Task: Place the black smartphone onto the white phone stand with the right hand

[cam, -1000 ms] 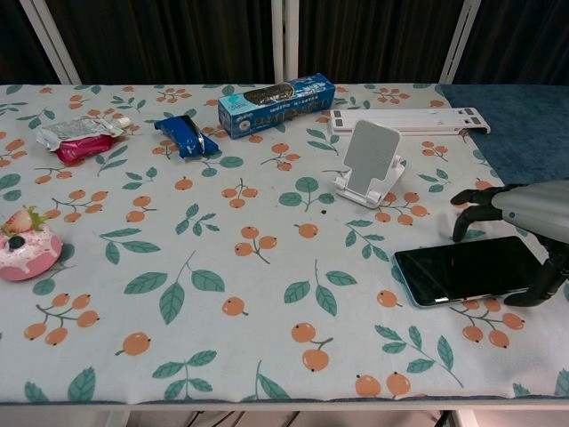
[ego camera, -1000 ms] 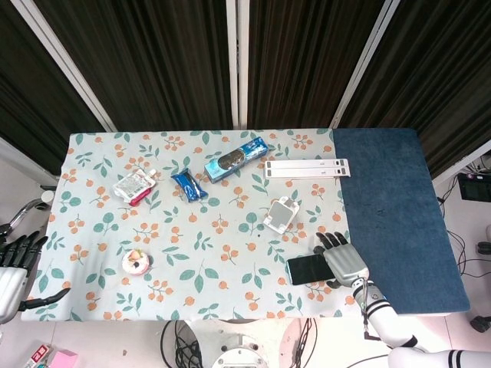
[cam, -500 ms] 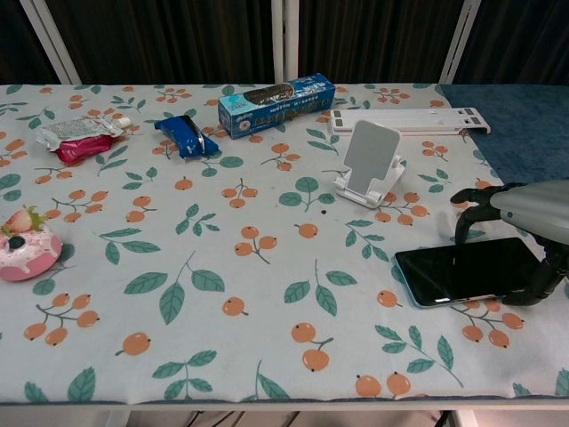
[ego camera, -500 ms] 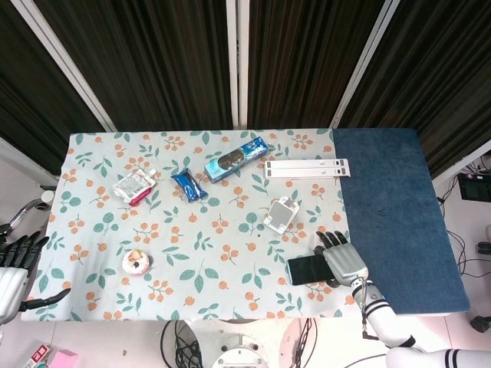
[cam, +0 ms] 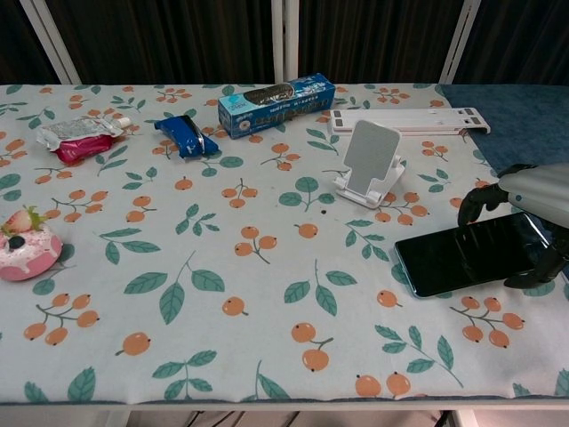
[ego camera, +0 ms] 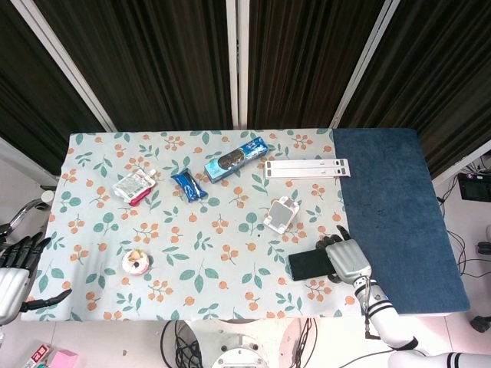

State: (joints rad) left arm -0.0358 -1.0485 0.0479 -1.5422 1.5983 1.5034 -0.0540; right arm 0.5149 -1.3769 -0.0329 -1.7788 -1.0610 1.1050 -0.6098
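Observation:
The black smartphone lies screen-up at the table's front right, its right end tilted up off the cloth. My right hand grips that end, with fingers over the far edge and the thumb on the near edge. The white phone stand stands upright and bare, a short way behind and left of the phone. My left hand hangs off the table's front left corner with fingers spread, holding nothing.
A blue biscuit box, a blue packet and a pink pouch lie along the back. A long white strip sits behind the stand. A strawberry cake toy is front left. Dark blue cloth covers the table's right part.
My right hand has closed on the phone's right end and lifted it, so the phone now tilts and sits slightly further back. The left hand has hardly moved.

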